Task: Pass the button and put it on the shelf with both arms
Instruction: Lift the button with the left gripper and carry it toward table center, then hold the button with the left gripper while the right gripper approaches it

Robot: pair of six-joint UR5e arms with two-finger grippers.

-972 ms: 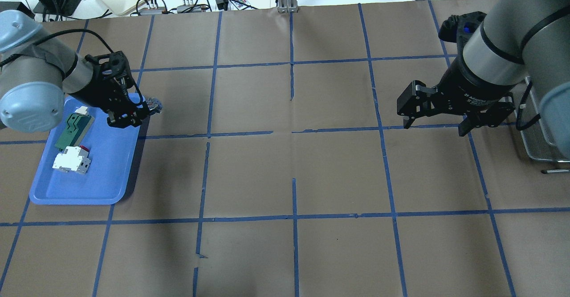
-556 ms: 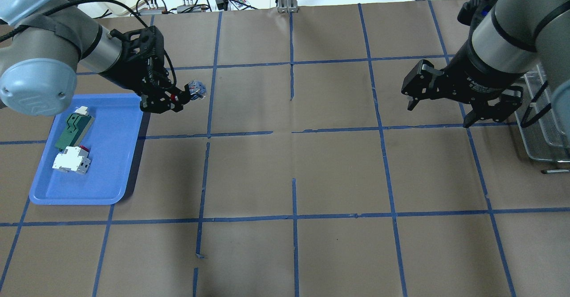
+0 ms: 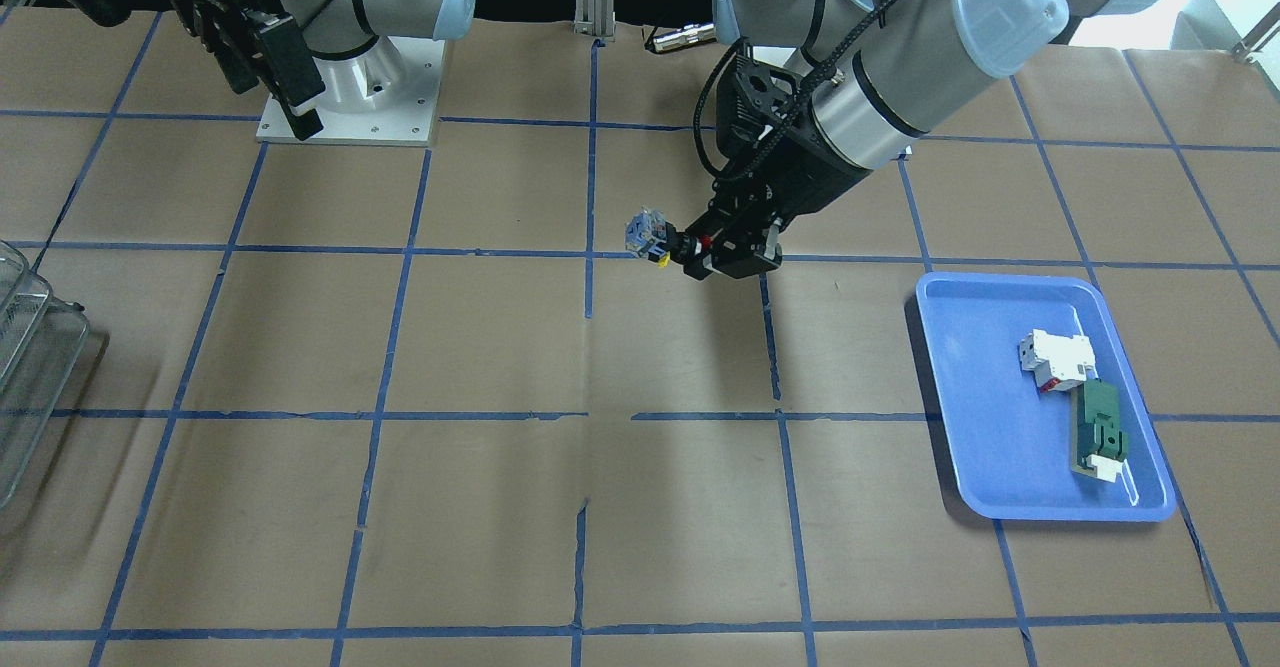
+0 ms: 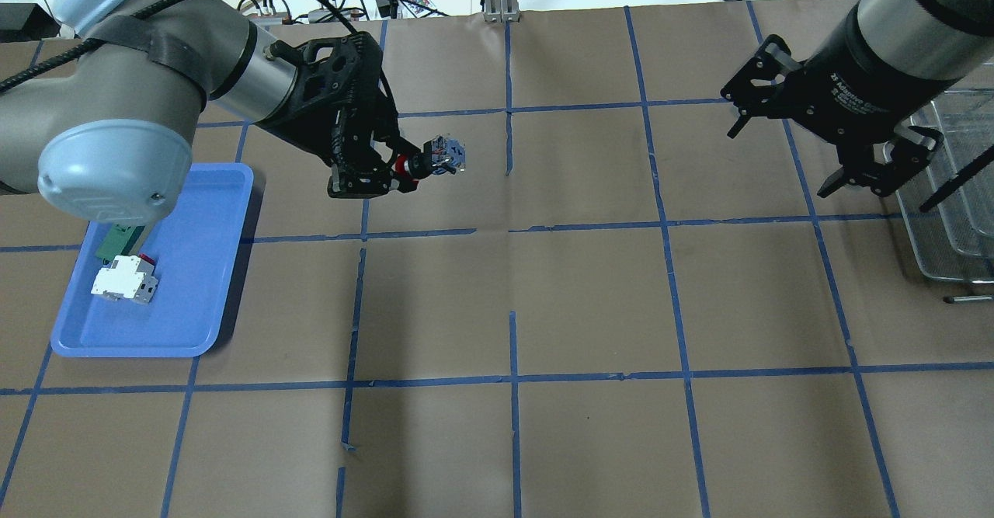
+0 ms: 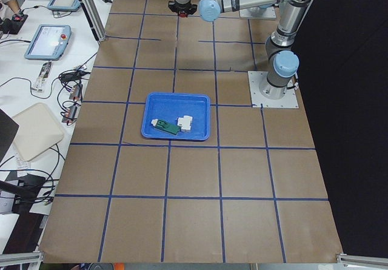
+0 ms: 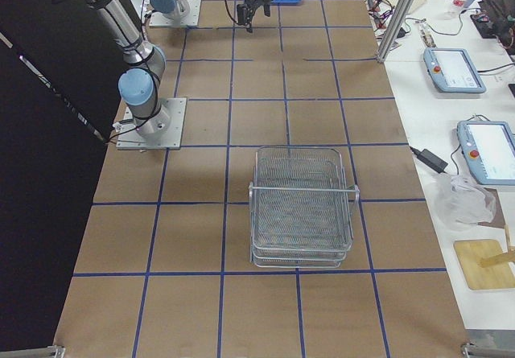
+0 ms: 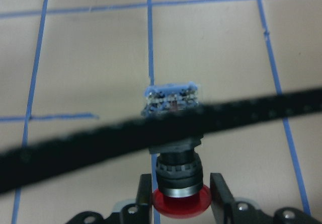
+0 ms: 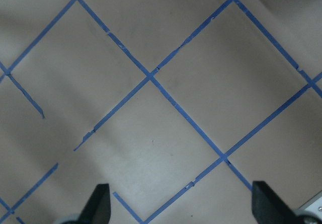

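Observation:
My left gripper point(image 4: 405, 168) is shut on the button point(image 4: 435, 158) by its red cap, holding it level above the table left of the centre. The button's bluish clear base points toward the table's middle. In the left wrist view the fingers point(image 7: 145, 196) flank the red cap of the button point(image 7: 179, 171). In the front view the left gripper point(image 3: 697, 247) holds the button point(image 3: 648, 235) the same way. My right gripper point(image 4: 780, 159) is open and empty at the far right, beside the wire shelf point(image 4: 943, 215). Its fingertips point(image 8: 100, 204) stand wide apart over bare paper.
A blue tray point(image 4: 194, 269) at the left holds a white-and-red breaker block point(image 4: 124, 279) and a flat green-and-white part point(image 4: 116, 237), partly under my left elbow. The shelf point(image 6: 302, 205) stands at the table's right end. A black cable point(image 7: 75, 146) crosses the left wrist view.
My left gripper has carried the button right, away from the tray and toward the table's centre. My right gripper has moved toward the far side, still open.

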